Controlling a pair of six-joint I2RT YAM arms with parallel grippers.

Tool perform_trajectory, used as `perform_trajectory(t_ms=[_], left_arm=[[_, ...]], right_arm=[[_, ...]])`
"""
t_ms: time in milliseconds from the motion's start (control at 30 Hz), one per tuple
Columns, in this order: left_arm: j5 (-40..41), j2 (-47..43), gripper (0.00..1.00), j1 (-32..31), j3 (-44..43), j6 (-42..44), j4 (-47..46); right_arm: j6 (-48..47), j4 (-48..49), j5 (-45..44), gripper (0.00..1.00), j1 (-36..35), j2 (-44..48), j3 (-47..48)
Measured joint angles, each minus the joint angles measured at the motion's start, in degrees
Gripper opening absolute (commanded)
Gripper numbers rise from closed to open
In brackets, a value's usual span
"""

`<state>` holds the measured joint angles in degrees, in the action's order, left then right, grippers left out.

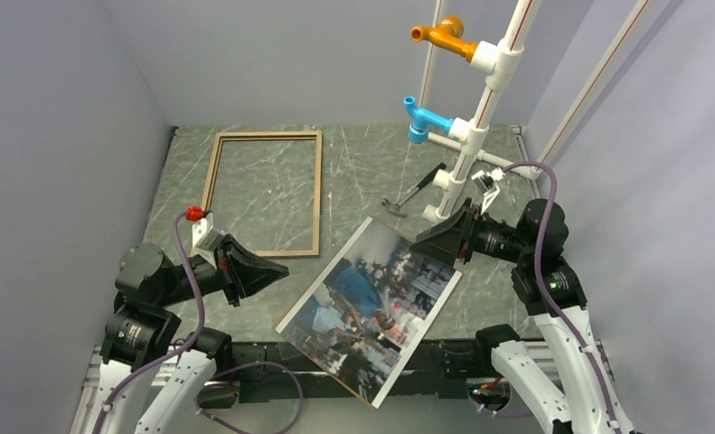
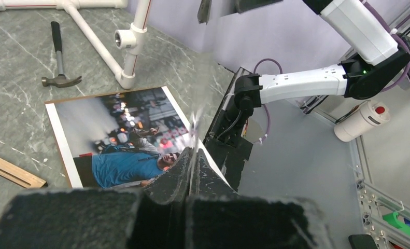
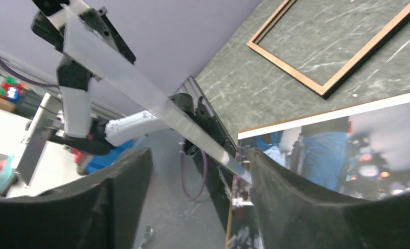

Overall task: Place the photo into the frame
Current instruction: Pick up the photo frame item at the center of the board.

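Note:
The photo lies face up and skewed at the table's near middle, its near corner hanging past the table edge. It also shows in the left wrist view and the right wrist view. The frame, thin brown rails, lies flat at the far left, empty; its rail shows in the right wrist view. My left gripper is just left of the photo, shut on the edge of a thin clear sheet. My right gripper is open and empty over the photo's far right edge.
A hammer lies beyond the photo beside a white pipe stand carrying orange and blue fittings. Grey walls close in the left, back and right. The arm bases sit below the table's near edge.

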<state>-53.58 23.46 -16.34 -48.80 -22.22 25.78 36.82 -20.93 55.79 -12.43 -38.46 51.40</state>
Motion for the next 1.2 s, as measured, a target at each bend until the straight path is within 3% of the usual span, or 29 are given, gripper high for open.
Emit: perform_trajectory(t_ms=[67,233,433,767,1033,1200], left_arm=[[0.4,0.0,0.00,-0.1,-0.2,-1.2,-0.8],[0.1,1.6,0.00,-0.1,-0.6,-5.4,-5.2],[-2.2,4.1,0.00,-0.1,-5.1,-7.7,-8.4],[-7.0,4.6,0.00,-0.1,-12.3,-8.5,-10.1],[-7.1,4.9,0.00,-0.1,-15.7,-8.9,-9.6],[-6.5,6.1,0.00,-0.1,-18.2,-9.0,-8.8]], right_arm=[[0.5,1.4,0.1,0.93,0.0,0.7,-1.3],[1.4,4.7,0.3,0.97,0.0,2.6,-4.4],[0.7,6.4,0.4,0.99,0.0,4.5,-6.0],[-9.2,3.8,-5.8,0.99,0.0,10.9,-6.5],[-10.0,8.5,0.7,1.00,0.0,7.5,-8.7],[-6.5,17.1,5.2,1.00,0.0,9.2,-10.1]])
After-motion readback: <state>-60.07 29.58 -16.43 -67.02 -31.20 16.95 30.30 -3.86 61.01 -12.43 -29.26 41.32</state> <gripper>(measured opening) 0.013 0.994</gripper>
